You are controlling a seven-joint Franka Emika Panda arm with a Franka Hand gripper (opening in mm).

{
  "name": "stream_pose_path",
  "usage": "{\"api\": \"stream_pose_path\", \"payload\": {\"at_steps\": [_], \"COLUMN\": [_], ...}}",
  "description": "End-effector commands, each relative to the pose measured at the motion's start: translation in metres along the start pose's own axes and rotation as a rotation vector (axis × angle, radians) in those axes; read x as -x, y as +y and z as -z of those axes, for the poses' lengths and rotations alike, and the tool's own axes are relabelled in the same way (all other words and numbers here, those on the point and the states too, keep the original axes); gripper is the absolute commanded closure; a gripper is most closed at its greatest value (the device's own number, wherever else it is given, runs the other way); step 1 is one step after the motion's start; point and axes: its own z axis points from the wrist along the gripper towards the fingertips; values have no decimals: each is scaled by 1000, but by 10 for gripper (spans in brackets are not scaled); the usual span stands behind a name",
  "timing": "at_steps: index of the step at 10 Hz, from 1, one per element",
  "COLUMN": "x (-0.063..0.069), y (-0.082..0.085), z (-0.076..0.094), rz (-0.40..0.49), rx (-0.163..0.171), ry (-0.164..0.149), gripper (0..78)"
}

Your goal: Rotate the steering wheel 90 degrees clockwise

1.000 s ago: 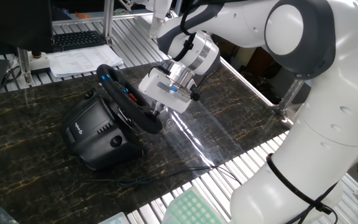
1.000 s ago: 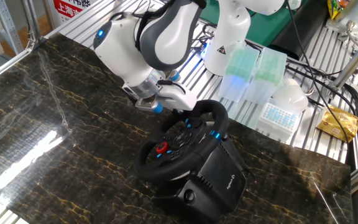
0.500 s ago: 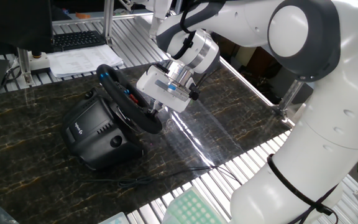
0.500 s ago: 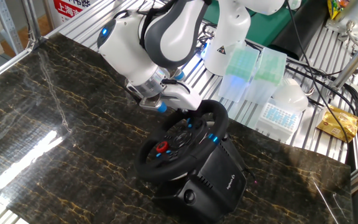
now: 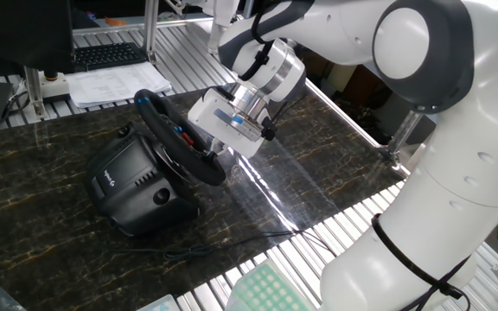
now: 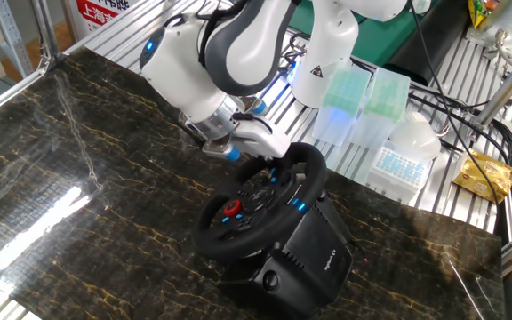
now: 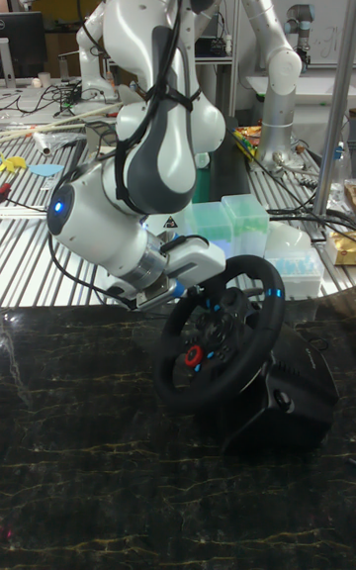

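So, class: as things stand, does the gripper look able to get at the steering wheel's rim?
Probably yes: the gripper is already at the upper rim of the steering wheel, with nothing between them; whether it actually grips is hidden.

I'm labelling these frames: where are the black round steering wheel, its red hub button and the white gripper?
Black steering wheel (image 6: 204,240), other fixed view, lower rim.
Red hub button (image 6: 231,209), other fixed view, centre.
White gripper (image 5: 217,149), one fixed view, fingertips.
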Motion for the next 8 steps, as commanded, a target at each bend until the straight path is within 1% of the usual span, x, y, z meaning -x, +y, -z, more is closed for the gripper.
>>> {"api": "stream_pose_path", "payload": {"at_steps": [1, 2, 5, 6, 8], "x": [-2, -2, -5, -5, -6], "y": [7, 10, 18, 19, 26], "z": [2, 2, 3, 2, 1], "rz": [-17, -22, -41, -43, -59], "rx": [52, 55, 82, 86, 114], "ry": [3, 2, 2, 2, -2], "gripper": [776, 776, 776, 776, 776]}}
